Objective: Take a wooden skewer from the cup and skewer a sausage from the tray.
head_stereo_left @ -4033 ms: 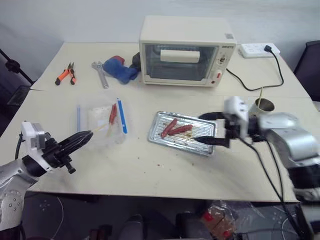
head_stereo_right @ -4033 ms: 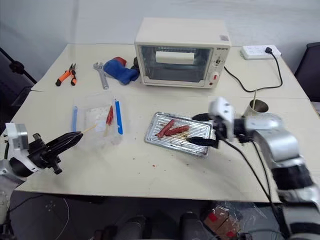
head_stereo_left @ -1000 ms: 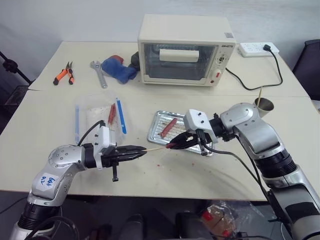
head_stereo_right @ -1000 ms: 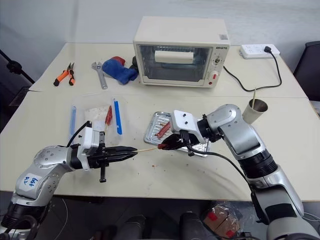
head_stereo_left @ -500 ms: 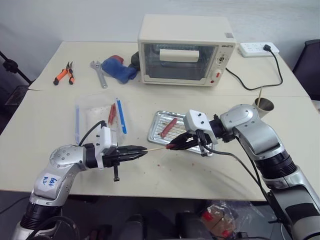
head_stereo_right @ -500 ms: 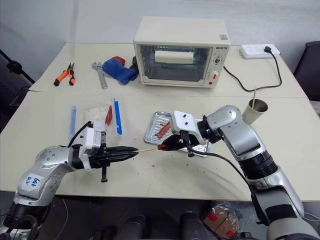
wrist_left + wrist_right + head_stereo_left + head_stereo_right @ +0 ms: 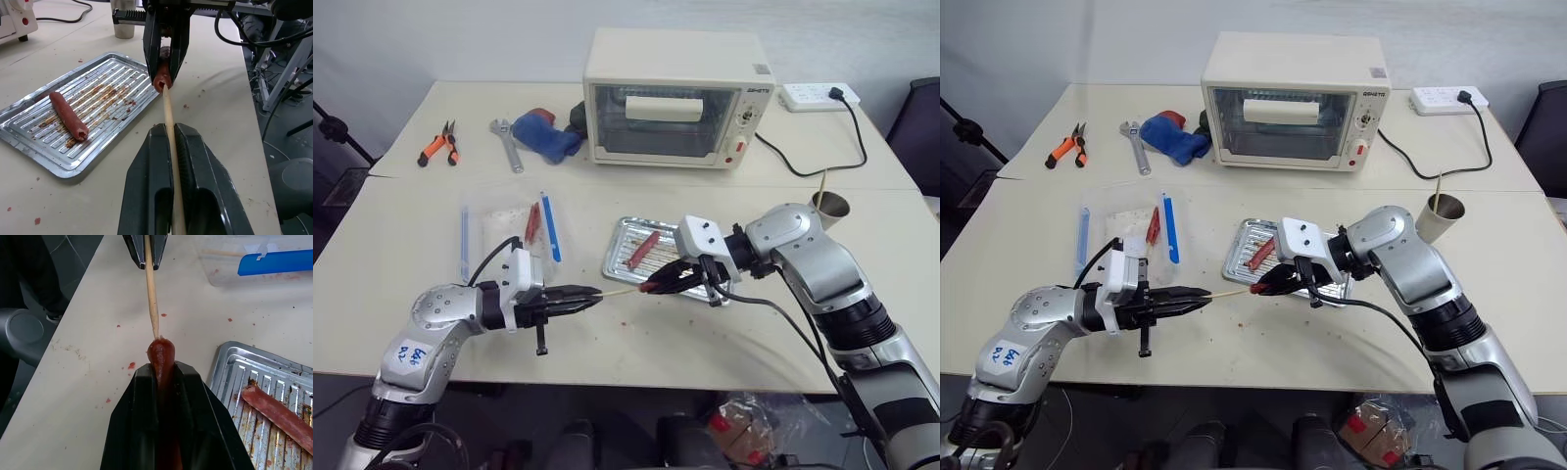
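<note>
right wrist view: thin pale wooden skewer (image 7: 152, 298), stiff but likely brittle, pinched near its butt by left gripper (image 7: 168, 147), tip entering soft dark red-brown sausage (image 7: 160, 360) clamped lengthwise in right gripper (image 7: 164, 377), beside ribbed silver metal tray (image 7: 230, 369).

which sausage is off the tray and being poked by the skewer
The sausage clamped in the right gripper, held off the tray's edge, the wooden skewer at its end. The other sausage lies on the tray.
</note>
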Available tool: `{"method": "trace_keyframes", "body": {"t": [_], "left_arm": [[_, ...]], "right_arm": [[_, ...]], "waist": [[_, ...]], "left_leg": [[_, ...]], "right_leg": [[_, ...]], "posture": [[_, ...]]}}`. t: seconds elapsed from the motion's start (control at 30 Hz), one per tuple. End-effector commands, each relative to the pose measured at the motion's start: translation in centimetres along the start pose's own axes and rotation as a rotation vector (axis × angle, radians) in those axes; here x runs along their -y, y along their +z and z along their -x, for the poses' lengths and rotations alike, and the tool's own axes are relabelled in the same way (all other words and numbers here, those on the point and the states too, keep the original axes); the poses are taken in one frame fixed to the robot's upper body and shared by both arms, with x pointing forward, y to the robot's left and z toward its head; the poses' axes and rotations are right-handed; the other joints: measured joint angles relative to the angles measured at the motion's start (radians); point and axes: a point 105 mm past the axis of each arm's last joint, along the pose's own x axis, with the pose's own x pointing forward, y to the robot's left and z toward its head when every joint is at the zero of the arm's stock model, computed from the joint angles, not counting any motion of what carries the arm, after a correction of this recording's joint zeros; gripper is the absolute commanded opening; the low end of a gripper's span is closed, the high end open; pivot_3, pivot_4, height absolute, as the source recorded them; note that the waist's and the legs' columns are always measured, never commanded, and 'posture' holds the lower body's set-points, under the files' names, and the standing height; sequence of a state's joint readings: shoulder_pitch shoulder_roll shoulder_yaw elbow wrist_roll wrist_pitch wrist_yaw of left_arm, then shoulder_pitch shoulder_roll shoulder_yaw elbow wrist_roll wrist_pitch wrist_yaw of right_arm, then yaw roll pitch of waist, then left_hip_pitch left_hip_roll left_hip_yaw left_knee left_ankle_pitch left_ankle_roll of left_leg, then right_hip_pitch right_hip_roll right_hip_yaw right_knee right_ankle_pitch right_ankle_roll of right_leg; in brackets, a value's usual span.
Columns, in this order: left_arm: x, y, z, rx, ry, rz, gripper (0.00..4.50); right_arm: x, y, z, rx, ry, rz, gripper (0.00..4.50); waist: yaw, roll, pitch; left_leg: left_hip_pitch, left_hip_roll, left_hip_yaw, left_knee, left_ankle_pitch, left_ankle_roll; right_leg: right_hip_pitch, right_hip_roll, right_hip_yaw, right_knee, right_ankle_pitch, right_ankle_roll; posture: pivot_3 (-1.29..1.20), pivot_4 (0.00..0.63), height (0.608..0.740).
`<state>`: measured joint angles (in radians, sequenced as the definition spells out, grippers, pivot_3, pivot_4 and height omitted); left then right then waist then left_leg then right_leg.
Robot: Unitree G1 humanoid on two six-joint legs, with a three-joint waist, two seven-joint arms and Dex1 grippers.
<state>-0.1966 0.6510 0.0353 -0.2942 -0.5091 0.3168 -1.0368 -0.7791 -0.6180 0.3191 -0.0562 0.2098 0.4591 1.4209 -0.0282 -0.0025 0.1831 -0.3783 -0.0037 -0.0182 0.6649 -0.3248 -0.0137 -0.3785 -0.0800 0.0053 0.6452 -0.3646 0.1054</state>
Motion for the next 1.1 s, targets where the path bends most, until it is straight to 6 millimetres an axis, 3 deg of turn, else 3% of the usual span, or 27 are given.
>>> {"method": "trace_keyframes", "body": {"t": [0.03, 0.77, 1.1], "left_arm": [[-0.2, 0.4, 0.4, 0.01, 0.016, -0.02, 0.0], [0.2, 0.4, -1.3, 0.025, -0.063, -0.007, 0.0], [0.1, 0.9, -4.8, 0.069, -0.141, -0.017, 0.0]], "right_arm": [[-0.1, 0.7, 0.4, 0.016, 0.005, 0.032, 0.29], [0.1, 1.8, -1.2, 0.018, 0.057, 0.067, 0.29], [0.0, 4.4, -3.4, 0.068, 0.12, 0.119, 0.29]], "waist": [[0.0, 0.0, 0.0], [0.0, 0.0, 0.0], [0.0, 0.0, 0.0]], "left_leg": [[0.0, 0.0, 0.0, 0.0, 0.0, 0.0], [0.0, 0.0, 0.0, 0.0, 0.0, 0.0], [0.0, 0.0, 0.0, 0.002, 0.0, 0.0]], "right_leg": [[0.0, 0.0, 0.0, 0.0, 0.0, 0.0], [0.0, 0.0, 0.0, 0.0, 0.0, 0.0], [0.0, 0.0, 0.0, 0.002, 0.0, 0.0]], "posture": [[0.0, 0.15, 0.74], [0.0, 0.15, 0.74], [0.0, 0.15, 0.74]]}}
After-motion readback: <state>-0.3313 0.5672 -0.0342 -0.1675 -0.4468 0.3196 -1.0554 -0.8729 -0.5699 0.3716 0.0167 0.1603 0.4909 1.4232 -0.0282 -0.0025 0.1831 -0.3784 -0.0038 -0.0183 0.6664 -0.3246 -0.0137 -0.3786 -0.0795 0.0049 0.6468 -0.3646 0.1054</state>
